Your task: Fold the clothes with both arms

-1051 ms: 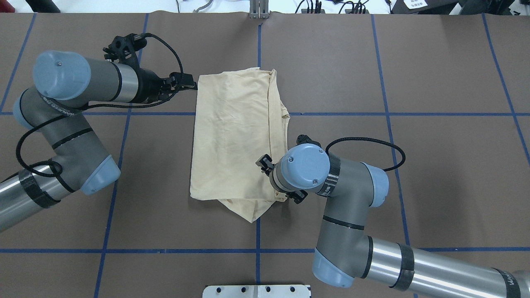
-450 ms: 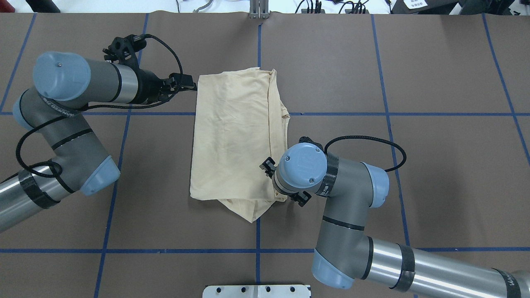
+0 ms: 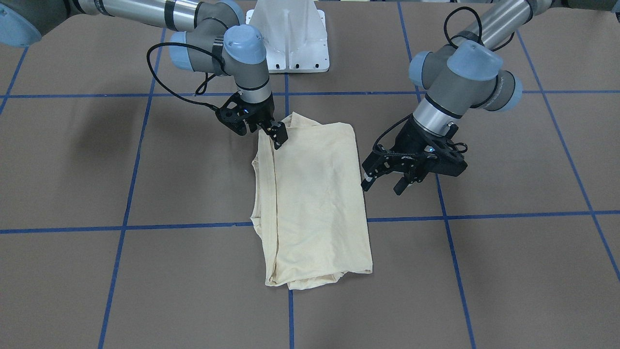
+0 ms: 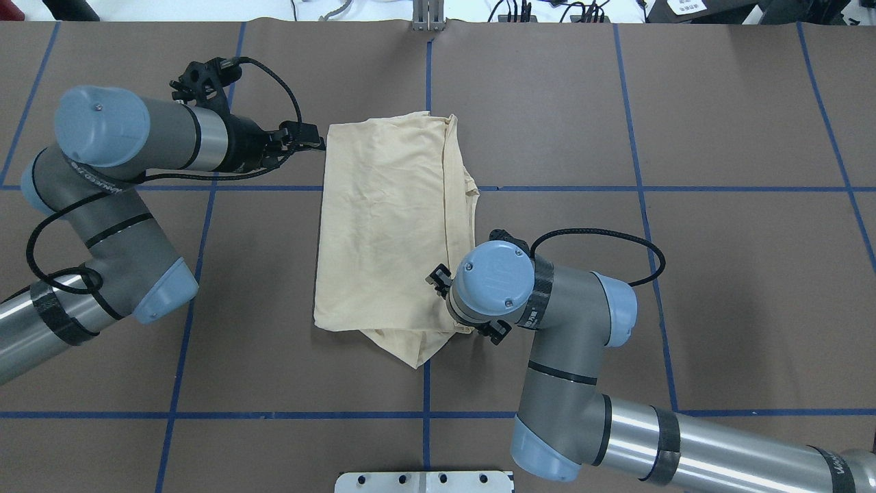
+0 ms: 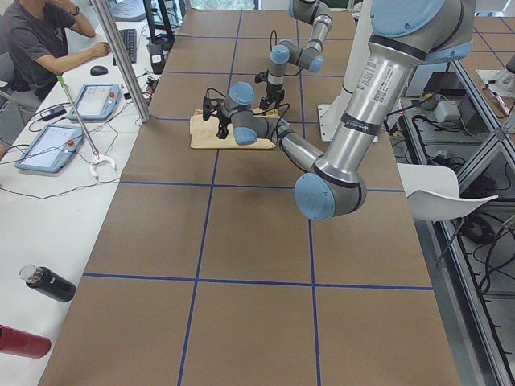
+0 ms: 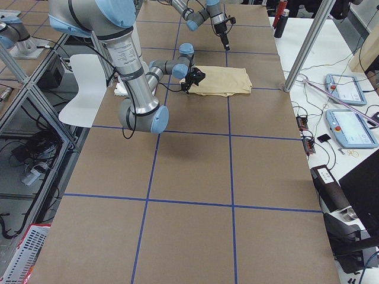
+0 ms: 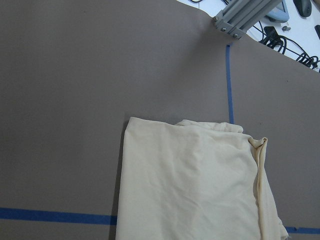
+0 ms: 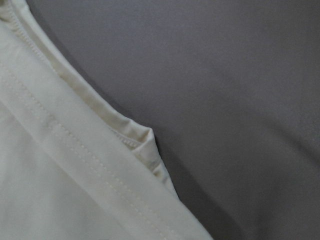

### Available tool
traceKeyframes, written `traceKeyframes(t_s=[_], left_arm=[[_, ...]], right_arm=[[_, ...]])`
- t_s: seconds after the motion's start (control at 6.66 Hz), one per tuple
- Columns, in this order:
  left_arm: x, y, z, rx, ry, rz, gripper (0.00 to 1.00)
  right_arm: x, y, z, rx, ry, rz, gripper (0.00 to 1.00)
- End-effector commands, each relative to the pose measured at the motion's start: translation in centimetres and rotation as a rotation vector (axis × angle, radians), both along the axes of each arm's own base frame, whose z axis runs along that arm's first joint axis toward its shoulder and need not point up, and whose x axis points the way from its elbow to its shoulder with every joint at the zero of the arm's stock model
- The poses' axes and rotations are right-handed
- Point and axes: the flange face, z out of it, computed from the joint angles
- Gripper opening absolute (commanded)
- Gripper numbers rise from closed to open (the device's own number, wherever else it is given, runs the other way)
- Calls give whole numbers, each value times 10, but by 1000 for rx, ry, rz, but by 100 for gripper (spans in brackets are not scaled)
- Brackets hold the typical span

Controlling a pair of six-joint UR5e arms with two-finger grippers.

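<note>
Well apart: shirt (image 3: pixel 315 194), white pedestal (image 3: pixel 300 48).

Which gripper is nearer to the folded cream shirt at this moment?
Right. The right gripper is over the shirt at its edge nearest the robot; the left gripper hangs just beside its side edge, off the fabric.

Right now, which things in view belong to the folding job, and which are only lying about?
For the job: cream T-shirt; left end effector; right end effector.

Lying about: white pedestal base; black bottle; red bottle; white chair.
</note>
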Motion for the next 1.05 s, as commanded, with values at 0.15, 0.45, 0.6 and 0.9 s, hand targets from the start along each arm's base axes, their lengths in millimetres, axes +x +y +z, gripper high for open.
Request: traceKeyframes(t_s=[0.15,0.45,0.6,0.9], left_arm=[[0,0,-1,0,1,-1,100],[0,0,0,0,-1,-1,100],[1,-1,1,-1,-2,-1,100],[2,-1,3,-4,-5,0,100]], right_arm=[[-5,3,2,1,9,-11,100],[-5,3,4,-2,11,-14,100],[-5,3,3,0,10,-11,96],[-5,2,2,3,10,-6,51]])
